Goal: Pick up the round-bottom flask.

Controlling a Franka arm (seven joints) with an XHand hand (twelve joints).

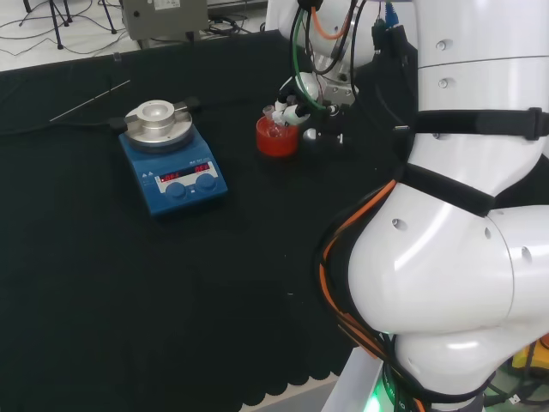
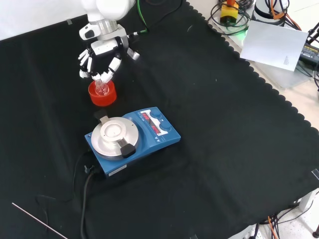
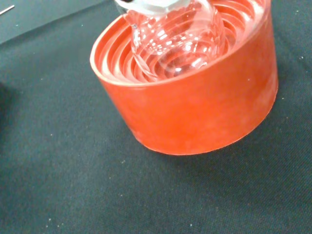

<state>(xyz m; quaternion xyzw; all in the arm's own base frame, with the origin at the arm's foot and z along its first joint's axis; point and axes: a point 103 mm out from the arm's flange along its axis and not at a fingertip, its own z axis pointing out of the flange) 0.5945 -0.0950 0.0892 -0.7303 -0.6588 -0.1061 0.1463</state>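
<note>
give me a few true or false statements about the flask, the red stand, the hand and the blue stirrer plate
1. The round-bottom flask sits in the red ribbed stand. True.
2. The flask is half full of blue liquid. False: the wrist view shows clear glass with the stand's red ribs showing through it.
3. The hand is right over the stand, with its fingers down at the flask's top. True.
4. The blue stirrer plate carries the red stand on its metal top. False: the stand rests on the black cloth, apart from the plate.
5. The stirrer plate's round metal top has a beaker on it. False: nothing stands on it.
</note>
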